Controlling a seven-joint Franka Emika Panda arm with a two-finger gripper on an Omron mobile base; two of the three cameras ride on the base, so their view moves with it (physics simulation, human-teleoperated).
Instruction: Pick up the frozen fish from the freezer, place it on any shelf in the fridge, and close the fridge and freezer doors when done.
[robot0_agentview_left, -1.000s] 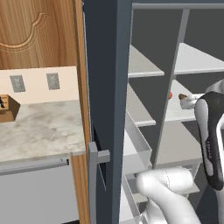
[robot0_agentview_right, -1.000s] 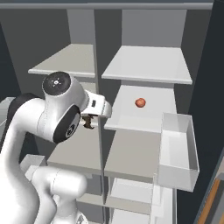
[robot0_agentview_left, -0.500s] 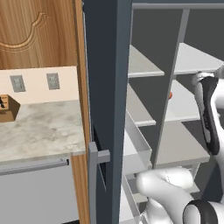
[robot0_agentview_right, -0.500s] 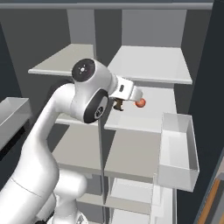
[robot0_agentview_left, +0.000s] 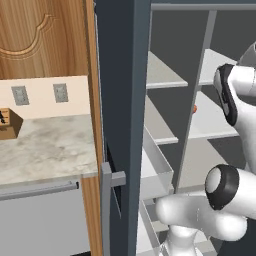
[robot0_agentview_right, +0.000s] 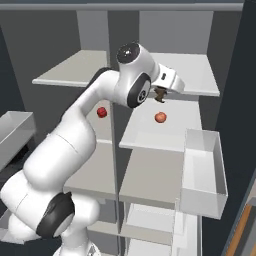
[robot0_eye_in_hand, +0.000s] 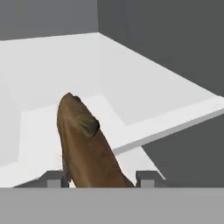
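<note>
My gripper (robot0_agentview_right: 161, 94) is shut on the frozen fish (robot0_agentview_right: 160, 95), a small dark brown body that hangs at the front edge of the fridge's top shelf (robot0_agentview_right: 187, 75). In the hand view the fish (robot0_eye_in_hand: 83, 148) stands between the two fingertips (robot0_eye_in_hand: 146, 178) of the gripper (robot0_eye_in_hand: 100, 179), its head pointing over the pale shelf (robot0_eye_in_hand: 175, 116). The freezer (robot0_agentview_right: 75, 75) is the narrower half on the left, the fridge (robot0_agentview_right: 165, 170) the wider half on the right. Both stand open. The freezer door (robot0_agentview_left: 122, 100) juts out with its grey handle (robot0_agentview_left: 111, 182).
One small red fruit (robot0_agentview_right: 160, 117) lies on the fridge's second shelf under the gripper, another (robot0_agentview_right: 102, 112) in the freezer half. A grey bin (robot0_agentview_right: 202, 170) sticks out at the right, a grey drawer (robot0_agentview_right: 15, 132) at the left. A marble counter (robot0_agentview_left: 45, 145) sits beside the unit.
The arm has swung up and to the right, carrying the fish from the freezer half across the divider to the front of the fridge's top shelf.
</note>
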